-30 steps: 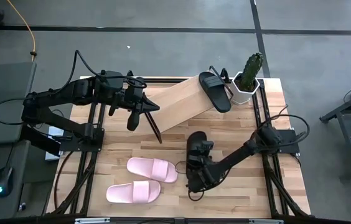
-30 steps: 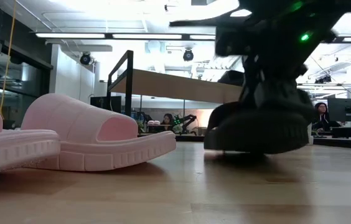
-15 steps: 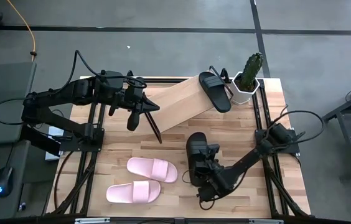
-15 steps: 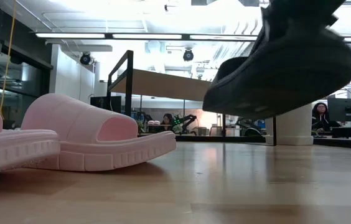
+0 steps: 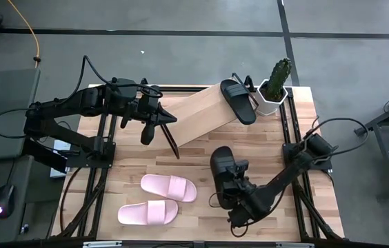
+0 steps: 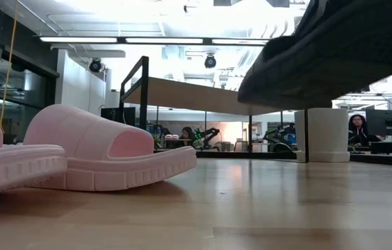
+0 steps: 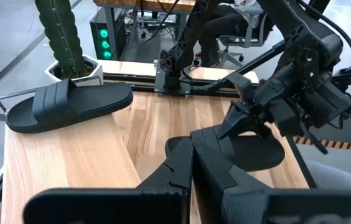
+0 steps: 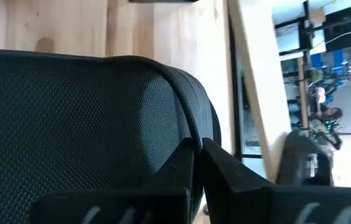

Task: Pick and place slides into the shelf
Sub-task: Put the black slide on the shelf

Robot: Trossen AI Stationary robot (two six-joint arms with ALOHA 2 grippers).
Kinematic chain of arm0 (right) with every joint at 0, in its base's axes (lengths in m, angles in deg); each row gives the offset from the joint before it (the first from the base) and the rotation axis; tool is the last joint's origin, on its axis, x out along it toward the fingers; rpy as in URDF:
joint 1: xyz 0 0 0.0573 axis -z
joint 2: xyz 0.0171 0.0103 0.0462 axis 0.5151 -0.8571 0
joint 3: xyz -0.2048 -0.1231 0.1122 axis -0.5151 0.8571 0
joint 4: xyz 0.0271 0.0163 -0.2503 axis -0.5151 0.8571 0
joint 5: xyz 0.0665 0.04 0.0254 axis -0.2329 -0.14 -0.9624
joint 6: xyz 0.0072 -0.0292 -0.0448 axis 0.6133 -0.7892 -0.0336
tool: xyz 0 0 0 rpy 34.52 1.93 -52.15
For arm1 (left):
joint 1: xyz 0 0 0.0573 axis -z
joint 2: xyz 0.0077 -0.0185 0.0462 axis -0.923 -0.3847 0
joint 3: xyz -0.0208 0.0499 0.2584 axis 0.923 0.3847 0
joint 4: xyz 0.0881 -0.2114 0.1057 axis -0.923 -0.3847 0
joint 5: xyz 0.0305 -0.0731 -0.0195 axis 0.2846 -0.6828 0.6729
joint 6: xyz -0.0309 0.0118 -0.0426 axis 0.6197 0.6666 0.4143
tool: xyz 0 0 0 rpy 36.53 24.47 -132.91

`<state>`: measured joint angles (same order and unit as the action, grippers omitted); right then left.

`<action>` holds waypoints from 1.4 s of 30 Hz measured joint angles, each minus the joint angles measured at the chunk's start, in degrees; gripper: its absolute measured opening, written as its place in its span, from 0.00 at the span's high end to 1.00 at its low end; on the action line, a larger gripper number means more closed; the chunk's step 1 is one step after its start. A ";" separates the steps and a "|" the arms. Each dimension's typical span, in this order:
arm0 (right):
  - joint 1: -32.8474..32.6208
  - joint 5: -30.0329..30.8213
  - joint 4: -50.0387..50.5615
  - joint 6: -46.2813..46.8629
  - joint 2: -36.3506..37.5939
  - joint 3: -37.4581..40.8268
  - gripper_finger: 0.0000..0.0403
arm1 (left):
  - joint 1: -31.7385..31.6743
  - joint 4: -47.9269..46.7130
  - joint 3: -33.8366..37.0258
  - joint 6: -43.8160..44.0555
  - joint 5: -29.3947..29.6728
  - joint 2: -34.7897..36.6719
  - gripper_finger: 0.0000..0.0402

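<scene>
My right gripper [image 5: 230,180] is shut on a black slide [image 5: 222,172] and holds it over the table's near right part; in the low view its sole [image 6: 335,55] hangs high. A second black slide [image 5: 239,101] lies sole-down on the right end of the light-wood shelf [image 5: 198,114], which stands slanted across the far middle. Two pink slides [image 5: 169,187] [image 5: 147,212] rest on their soles near the front left. My left gripper [image 5: 147,134] is shut and waits in the air by the shelf's left end. My right gripper pinches the black slide's wide strap [image 8: 163,124] between its two fingers [image 8: 225,168], coming slanting down from the table's near right side. The slide is lifted clear of the table and tilted, its sole sloping upward in the low view.
A white hexagonal pot with a cactus [image 5: 275,86] stands at the far right corner, right beside the shelf's right end. The shelf's dark end panel [image 5: 172,143] stands near my left gripper. Bare wood [image 5: 270,141] lies between the shelf and the held slide.
My right gripper has risen and drawn back toward the table's near right edge, rolling a little. The black slide, which sat about on the table, is now lifted clear and tilted, its sole high in the low view.
</scene>
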<state>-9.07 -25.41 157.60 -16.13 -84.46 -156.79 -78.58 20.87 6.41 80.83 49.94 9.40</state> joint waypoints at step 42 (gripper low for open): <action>-12.66 4.00 13.21 12.05 6.29 0.02 1.00 | -0.01 -0.17 -0.04 -0.17 0.02 -0.76 1.00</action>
<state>-21.73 -21.42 170.82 -4.08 -78.17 -156.77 -78.60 20.70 6.37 80.66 49.96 8.64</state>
